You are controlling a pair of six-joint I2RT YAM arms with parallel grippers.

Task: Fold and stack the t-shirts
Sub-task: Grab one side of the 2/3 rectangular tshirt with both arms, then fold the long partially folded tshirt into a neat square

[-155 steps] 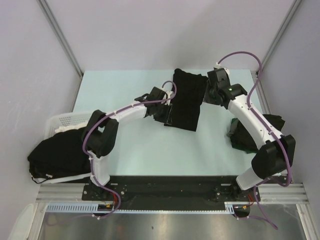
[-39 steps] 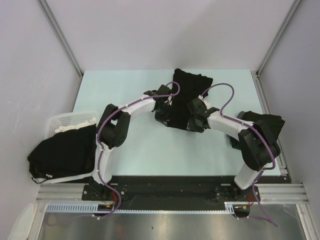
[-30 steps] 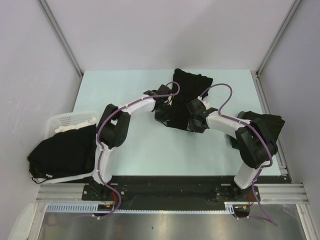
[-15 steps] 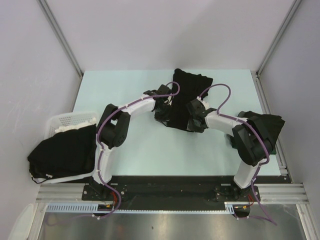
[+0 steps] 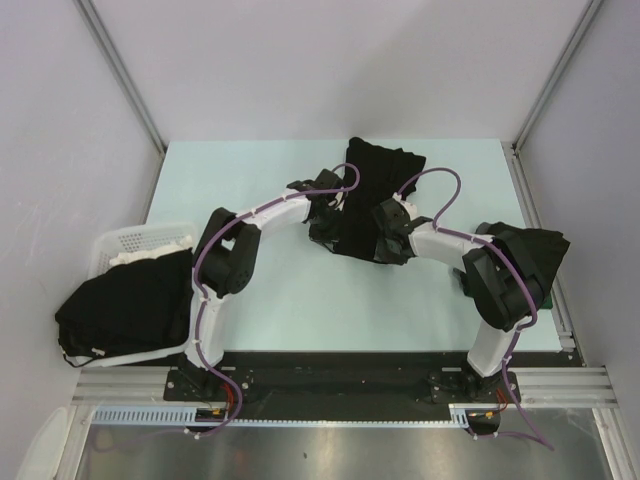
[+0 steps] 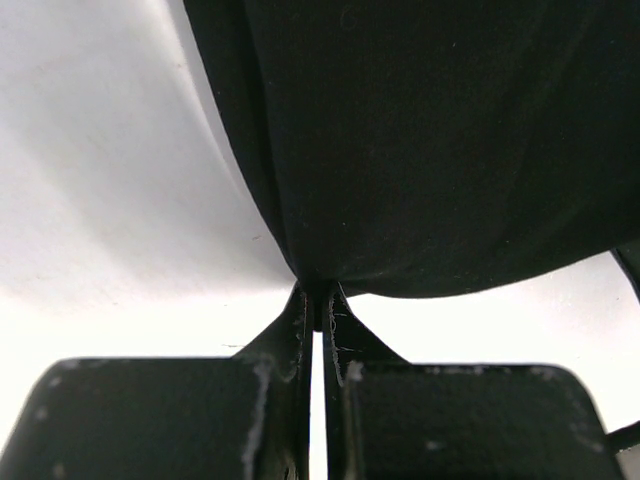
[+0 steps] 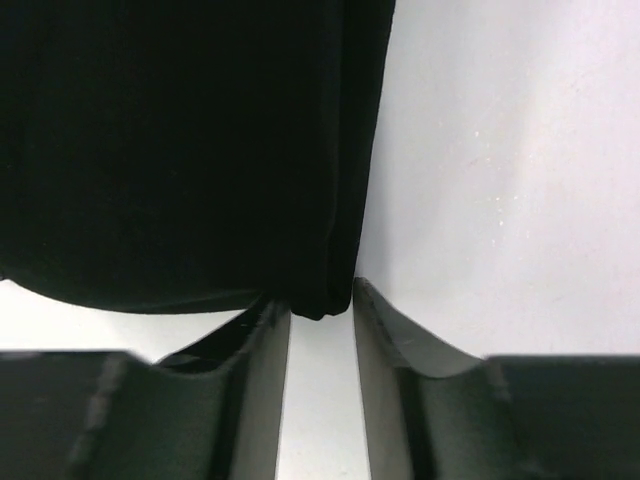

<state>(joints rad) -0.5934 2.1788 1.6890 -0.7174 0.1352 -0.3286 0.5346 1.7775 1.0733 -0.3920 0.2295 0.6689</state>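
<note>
A folded black t-shirt [image 5: 378, 190] lies lengthwise in the middle of the table. My left gripper [image 5: 320, 236] is at its near left corner, shut on the cloth's edge [image 6: 400, 150], and the hem is pinched at the fingertips [image 6: 317, 298]. My right gripper [image 5: 386, 250] is at the near right corner. Its fingers stand apart, with the shirt's thick folded corner [image 7: 322, 300] between the tips [image 7: 320, 312]. More black t-shirts lie heaped in the basket [image 5: 120, 305] on the left and in a pile [image 5: 535, 250] at the right edge.
A white slotted basket [image 5: 140, 240] hangs off the table's left side. Both arms arch over the near half of the pale green table [image 5: 250, 170]. Grey walls and metal posts close in the back and the sides.
My right arm came from the shirt's far end to its near right corner, and its jaws have widened slightly around the fold. The left gripper has closed on the cloth.
</note>
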